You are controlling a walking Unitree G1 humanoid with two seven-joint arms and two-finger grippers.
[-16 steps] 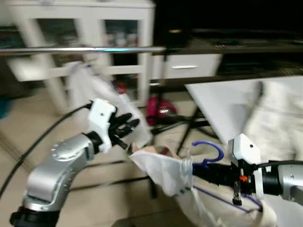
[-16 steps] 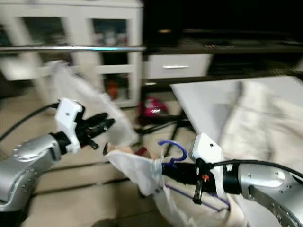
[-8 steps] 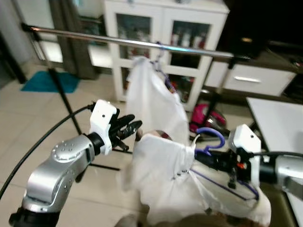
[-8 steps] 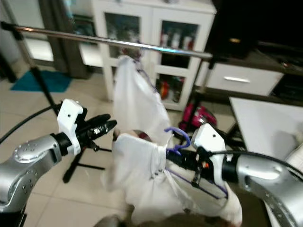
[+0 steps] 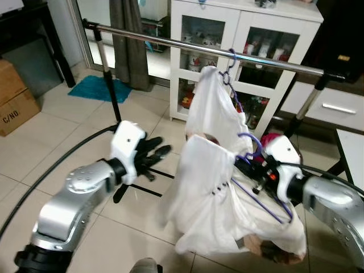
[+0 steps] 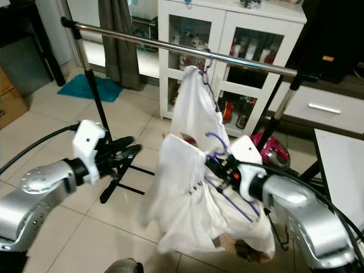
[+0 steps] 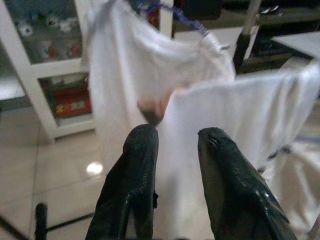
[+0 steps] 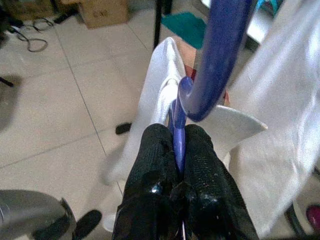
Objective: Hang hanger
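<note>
The right hand (image 8: 179, 150) is clamped on the neck of the purple plastic hanger (image 5: 250, 149) carrying a white shirt (image 5: 210, 199). The silver clothes rail (image 5: 170, 43) runs crosswise above and beyond its hook, so it needs lifting. The left hand (image 5: 154, 156), fingers apart, holds nothing beside the shirt.

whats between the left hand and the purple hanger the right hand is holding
In the left eye view, the white shirt draped on the purple hanger lies between it and the open left hand. The right hand grips the hanger's neck.

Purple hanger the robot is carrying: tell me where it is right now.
The purple hanger is pinched in the right gripper, carrying a white shirt, just below the metal rail and in front of the white garment already hanging there.
</note>
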